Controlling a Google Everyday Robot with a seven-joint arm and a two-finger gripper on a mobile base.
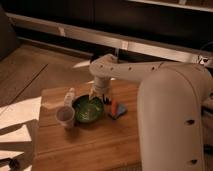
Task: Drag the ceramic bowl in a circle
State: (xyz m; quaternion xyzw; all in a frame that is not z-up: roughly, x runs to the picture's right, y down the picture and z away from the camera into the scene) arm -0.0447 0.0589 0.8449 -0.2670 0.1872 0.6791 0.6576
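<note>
The ceramic bowl (88,110) is round, shallow and glossy dark green, and sits on the wooden table (95,145) left of centre. My gripper (99,95) hangs from the white arm right at the bowl's far right rim, still hovering above its edge. A small pale cup (65,116) stands touching or just beside the bowl's left side.
A small clear bottle (69,95) stands behind the cup. An orange and blue object (117,109) lies just right of the bowl. My large white arm body (172,120) covers the table's right side. Floor lies to the left, and a dark counter stands behind.
</note>
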